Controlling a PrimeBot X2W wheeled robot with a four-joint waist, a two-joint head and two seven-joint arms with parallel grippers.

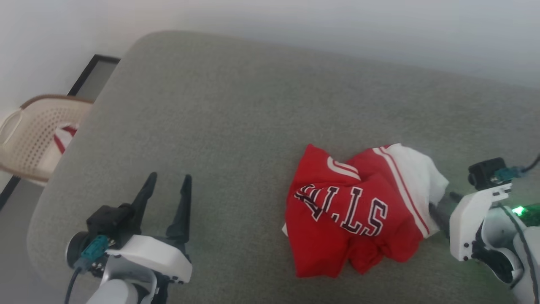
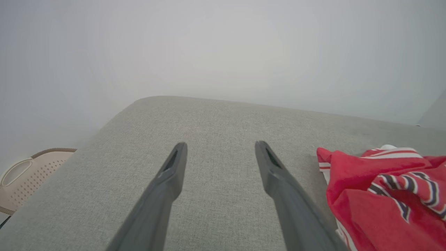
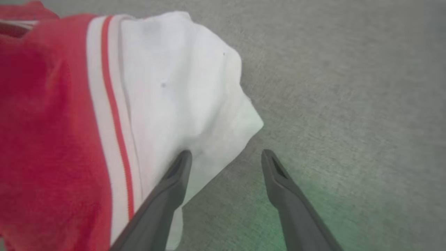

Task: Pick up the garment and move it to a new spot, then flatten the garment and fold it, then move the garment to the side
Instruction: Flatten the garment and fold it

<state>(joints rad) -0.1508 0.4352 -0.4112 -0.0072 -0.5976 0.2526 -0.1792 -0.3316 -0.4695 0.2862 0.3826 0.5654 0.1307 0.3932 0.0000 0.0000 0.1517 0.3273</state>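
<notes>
Red jersey (image 1: 354,211) crumpled on grey table top; our right gripper (image 3: 226,157) spread at its white sleeve (image 3: 181,80), left gripper (image 1: 168,179) spread, empty.

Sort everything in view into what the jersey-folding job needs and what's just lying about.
Job in hand:
- crumpled red jersey
- left end effector, open over the grey table top
- right end effector, open at the white sleeve

Lying about:
- beige basket beside the table
- white cloth with a red stripe, in the basket
- dark frame by the wall
</notes>
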